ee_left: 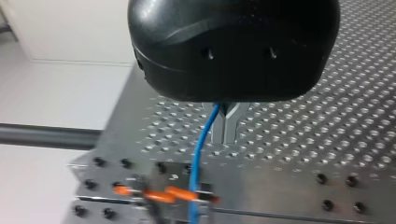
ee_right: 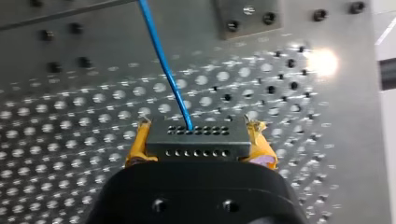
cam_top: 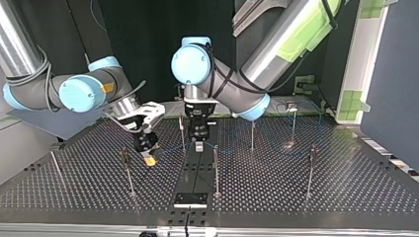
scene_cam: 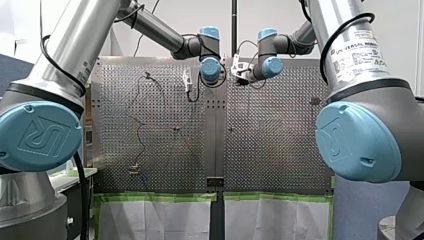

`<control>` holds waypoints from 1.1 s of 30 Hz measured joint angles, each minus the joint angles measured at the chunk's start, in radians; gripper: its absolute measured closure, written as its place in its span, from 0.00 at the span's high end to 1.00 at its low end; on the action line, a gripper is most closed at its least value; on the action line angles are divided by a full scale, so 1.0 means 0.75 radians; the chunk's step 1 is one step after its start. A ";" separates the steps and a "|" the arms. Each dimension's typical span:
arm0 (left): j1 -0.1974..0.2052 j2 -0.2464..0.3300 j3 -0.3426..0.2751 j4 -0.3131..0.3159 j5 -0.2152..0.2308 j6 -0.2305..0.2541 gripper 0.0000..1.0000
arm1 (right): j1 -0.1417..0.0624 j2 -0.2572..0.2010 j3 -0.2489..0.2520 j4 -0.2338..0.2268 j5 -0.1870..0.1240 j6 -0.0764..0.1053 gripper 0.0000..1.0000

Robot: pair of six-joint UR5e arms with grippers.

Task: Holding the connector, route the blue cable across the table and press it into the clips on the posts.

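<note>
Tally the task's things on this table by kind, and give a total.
Grippers: 2, my left gripper and my right gripper
Blue cable: 1
Connector: 1
Posts: 7, counted in the top view
Total: 11

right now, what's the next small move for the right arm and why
Probably ease my right gripper, shut on the connector, away from the top camera, toward the post between my two grippers in the top view: the blue cable runs from it to my left gripper and has not reached that post's clip.
</note>
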 joint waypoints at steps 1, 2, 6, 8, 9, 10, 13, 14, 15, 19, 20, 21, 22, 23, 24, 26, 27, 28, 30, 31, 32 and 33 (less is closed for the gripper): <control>-0.001 0.009 -0.010 0.010 0.001 -0.002 0.00 | 0.001 0.000 0.009 0.001 0.000 -0.002 0.00; -0.002 0.016 -0.021 0.021 0.003 -0.003 0.00 | 0.001 0.000 0.022 0.002 0.001 -0.004 0.00; -0.013 0.030 -0.071 0.062 0.034 0.001 0.00 | 0.002 -0.001 0.066 -0.002 0.003 -0.016 0.00; -0.018 0.031 -0.094 0.075 0.053 0.005 0.00 | 0.002 -0.002 0.091 -0.003 0.005 -0.024 0.00; -0.022 0.031 -0.108 0.084 0.067 0.007 0.00 | 0.003 -0.003 0.102 -0.003 0.005 -0.028 0.00; -0.024 0.032 -0.120 0.093 0.078 0.009 0.00 | 0.003 -0.004 0.112 -0.003 0.005 -0.031 0.00; -0.030 0.031 -0.157 0.125 0.105 0.008 0.00 | 0.002 -0.014 0.146 -0.004 0.010 -0.040 0.00; -0.031 0.032 -0.168 0.135 0.110 0.006 0.00 | 0.001 -0.021 0.158 -0.005 0.013 -0.041 0.00; -0.031 0.032 -0.182 0.149 0.113 0.002 0.00 | 0.000 -0.027 0.167 -0.006 0.016 -0.042 0.00; -0.033 0.032 -0.227 0.193 0.115 -0.007 0.00 | -0.005 -0.054 0.205 -0.017 0.026 -0.043 0.00; -0.033 0.031 -0.237 0.201 0.115 -0.008 0.00 | -0.007 -0.060 0.217 -0.021 0.029 -0.043 0.00; -0.034 0.031 -0.251 0.209 0.115 -0.008 0.00 | -0.008 -0.065 0.226 -0.025 0.033 -0.042 0.00; -0.034 0.031 -0.262 0.214 0.115 -0.008 0.00 | -0.009 -0.068 0.236 -0.030 0.038 -0.040 0.00; -0.034 0.031 -0.273 0.219 0.115 -0.008 0.00 | -0.010 -0.071 0.250 -0.034 0.047 -0.037 0.00; -0.034 0.031 -0.287 0.225 0.116 -0.009 0.00 | -0.011 -0.073 0.261 -0.037 0.056 -0.034 0.00; -0.034 0.031 -0.308 0.233 0.117 -0.010 0.00 | -0.011 -0.074 0.285 -0.041 0.075 -0.033 0.00; -0.034 0.031 -0.320 0.238 0.118 -0.011 0.00 | -0.012 -0.075 0.293 -0.041 0.083 -0.034 0.00; -0.034 0.031 -0.330 0.242 0.119 -0.012 0.00 | -0.013 -0.075 0.301 -0.041 0.091 -0.037 0.00; -0.034 0.031 -0.354 0.255 0.126 -0.012 0.00 | -0.013 -0.075 0.321 -0.041 0.110 -0.051 0.00; -0.034 0.031 -0.365 0.264 0.131 -0.012 0.00 | -0.013 -0.076 0.330 -0.041 0.116 -0.060 0.00; -0.034 0.031 -0.377 0.272 0.139 -0.012 0.00 | -0.014 -0.076 0.344 -0.042 0.122 -0.073 0.00; -0.034 0.031 -0.394 0.283 0.150 -0.012 0.00 | -0.014 -0.076 0.354 -0.042 0.126 -0.084 0.00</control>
